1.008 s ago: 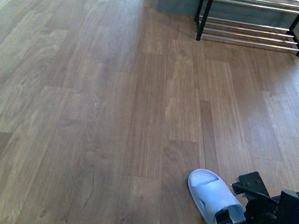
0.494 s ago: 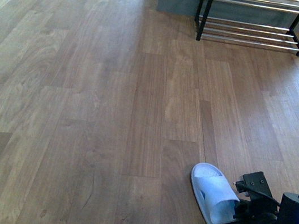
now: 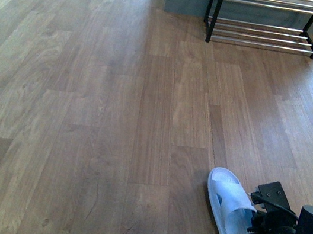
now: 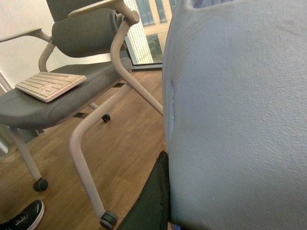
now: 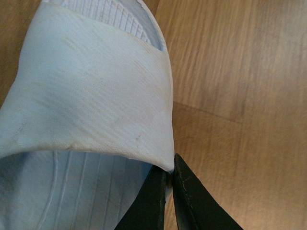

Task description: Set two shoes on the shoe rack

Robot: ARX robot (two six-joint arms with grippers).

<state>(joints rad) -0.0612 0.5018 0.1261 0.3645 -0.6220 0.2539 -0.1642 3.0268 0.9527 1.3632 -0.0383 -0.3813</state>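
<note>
**Right gripper pinches a slipper strap, well away from the rack**

Down by the robot's right side, a pale-blue slide slipper (image 3: 230, 216) sits low on the wooden floor (image 3: 114, 116). Its open toe points away from the robot and slightly to the left. I cannot tell from the front whether the whole sole is flat on the boards.

The right gripper (image 3: 252, 222) is at the slipper's right flank, level with the strap. The right wrist view shows the hold up close. The two black fingers (image 5: 192, 201) are pressed together, and the edge of the ribbed strap (image 5: 96, 96) is nipped between their tips. The slipper's grooved footbed shows beneath the strap.

The shoe rack (image 3: 260, 35) stands far across the room against the grey skirting. It has a thin black frame and silver rods, and it is well apart from the slipper, with bare planks between them.

The left arm does not show in the front view. Its wrist camera is filled on one side by a pale-blue grained surface (image 4: 240, 120), very close to the lens. One dark finger (image 4: 153, 201) lies along its lower edge. The other finger is hidden, so I cannot tell whether that gripper is clamped or spread.

Behind that surface stands a grey wheeled chair (image 4: 91, 33) with a cream keyboard (image 4: 50, 85) on its seat. The toe of a black sneaker (image 4: 21, 220) shows at the floor.
</note>
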